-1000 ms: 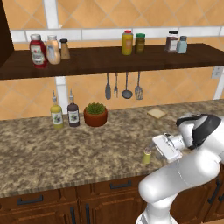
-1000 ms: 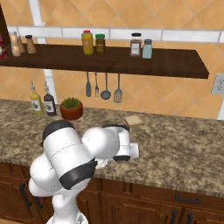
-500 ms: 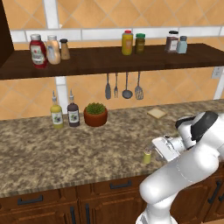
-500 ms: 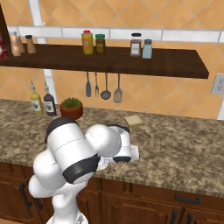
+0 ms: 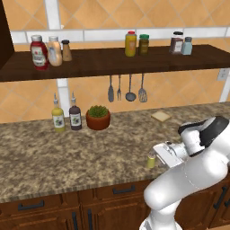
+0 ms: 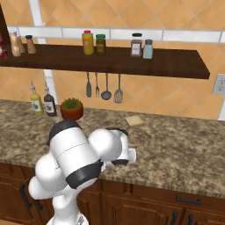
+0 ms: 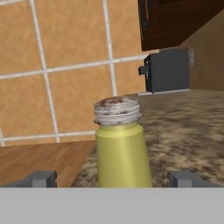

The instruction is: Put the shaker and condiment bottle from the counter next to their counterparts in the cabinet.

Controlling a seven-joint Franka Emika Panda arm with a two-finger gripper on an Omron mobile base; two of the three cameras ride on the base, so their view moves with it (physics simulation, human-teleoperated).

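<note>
- Shaker [image 5: 151, 160] stands upright near the front edge of the desk [image 5: 67, 157], lower centre-right of the left base view, and it sits dead centre in the hand view [image 7: 121, 151].
- Over the last second you have brought the hand lower and closer to it; in the left base view the white wrist now sits just to the right of the shaker, slightly lower than before.
- Your gripper [image 7: 114, 178] is spread wide: one of the fingers [image 7: 40, 178] shows at the lower left of the hand view and the other at the lower right, with the shaker between them and clear of both. Nothing is held yet.
- That puts you, as I judge it, at the end of the approach; closing on the yellow-green body below the grey top looks like the next step.
- Condiment bottle [image 5: 55, 50] already stands on the cabinet [image 5: 112, 63] at the upper left, beside the red ketchup bottle [image 5: 38, 52] and the brown shaker [image 5: 66, 50], so that half appears done.
- The pale blue shaker [image 5: 187, 46] stands at the shelf's upper right; either shaker marks a fair spot.
</note>
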